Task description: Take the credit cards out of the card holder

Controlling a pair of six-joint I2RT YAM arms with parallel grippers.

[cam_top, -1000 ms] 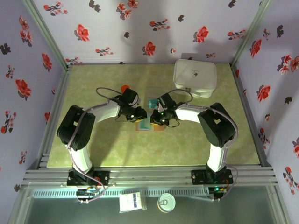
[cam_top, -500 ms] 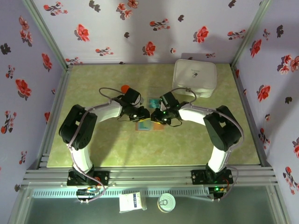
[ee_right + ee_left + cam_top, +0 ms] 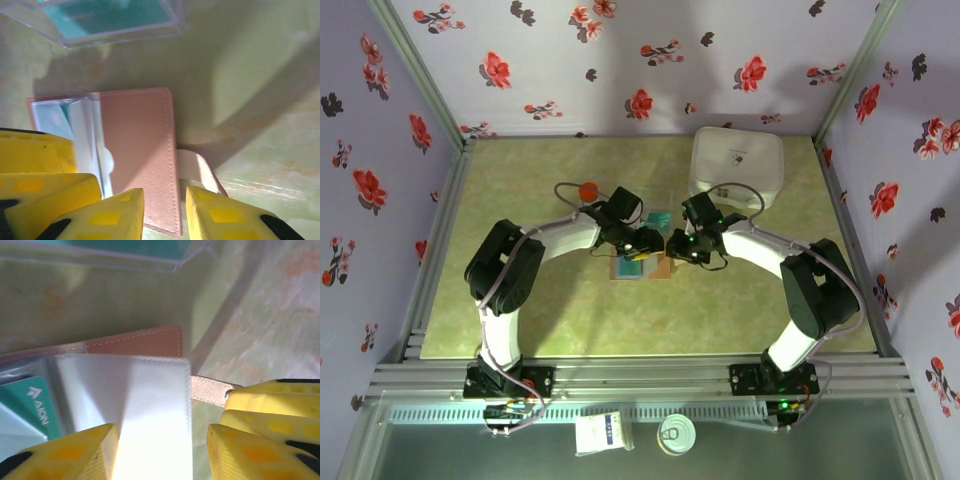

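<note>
The card holder (image 3: 642,266) lies open on the green table, a tan-brown wallet with clear sleeves. Its brown cover (image 3: 140,145) and strap (image 3: 197,167) face the right wrist camera. A teal credit card (image 3: 34,407) sits in a sleeve at the left. My left gripper (image 3: 162,455) is open, its fingers standing on either side of a clear sleeve (image 3: 145,405). My right gripper (image 3: 165,215) is open over the cover's outer edge, beside the strap. In the top view the left gripper (image 3: 645,243) and right gripper (image 3: 677,247) nearly meet above the holder.
A clear plastic tray (image 3: 658,220) with a teal card (image 3: 107,15) in it lies just beyond the holder. At the back right stands a large white rounded box (image 3: 737,166). A small orange-red object (image 3: 586,188) sits at the back left.
Both grippers have shifted to the right over the holder. The left jaws have spread wider and the right jaws have parted a little.
</note>
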